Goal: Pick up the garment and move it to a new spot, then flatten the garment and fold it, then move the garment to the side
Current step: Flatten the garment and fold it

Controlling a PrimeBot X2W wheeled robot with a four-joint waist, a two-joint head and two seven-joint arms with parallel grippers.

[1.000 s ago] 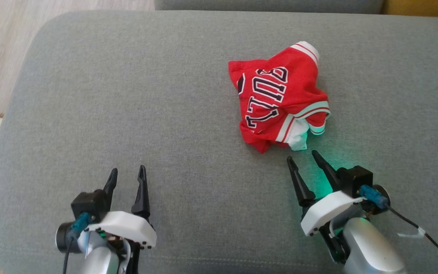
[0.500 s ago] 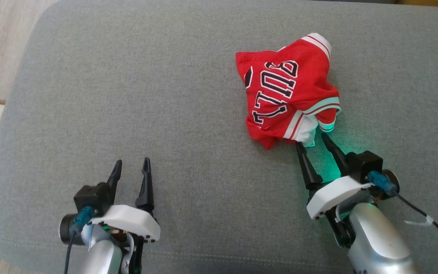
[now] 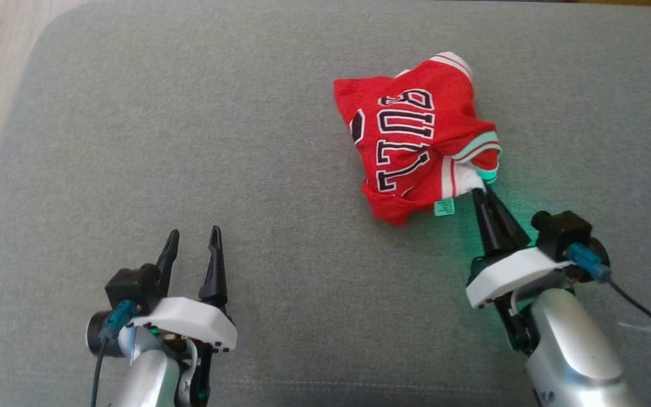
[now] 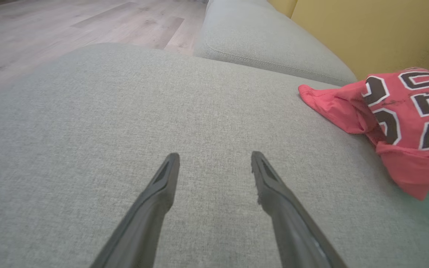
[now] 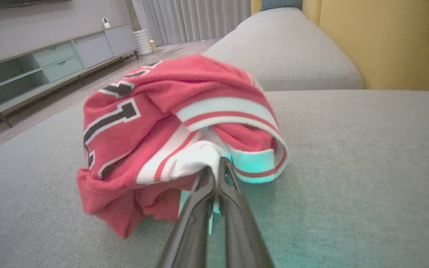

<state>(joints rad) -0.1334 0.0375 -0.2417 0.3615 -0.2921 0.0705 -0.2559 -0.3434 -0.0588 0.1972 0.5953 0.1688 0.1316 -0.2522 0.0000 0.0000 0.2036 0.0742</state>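
**Right tool closed on the shirt's edge, left tool open and empty**

Head view: A crumpled red shirt [image 3: 416, 141] with dark, white-outlined letters is seen on a grey sofa cushion [image 3: 190, 141], right of the cushion's middle and nearer its far edge than its near one. The right tool [image 3: 481, 195] is pressed against the near right side of the shirt, its two fingers brought together on the white-and-red trim. A small green label [image 3: 444, 207] is seen just beside the fingertips. The left tool [image 3: 192, 243] is held near the cushion's near left corner, well apart from the shirt, with its fingers spread and nothing between them.

Left wrist view: The two spread fingers are seen above bare grey fabric. The shirt is found at the right edge of this view. A wooden floor [image 4: 50, 22], a second cushion [image 4: 266, 41] and a yellow backrest [image 4: 367, 29] are seen beyond.

Right wrist view: The fingers are seen shut, with white cloth of the shirt's trim pinched at their tips. The shirt is bunched into a mound on the cushion. A low cabinet [image 5: 50, 59] and a curtain [image 5: 199, 18] are seen in the background.
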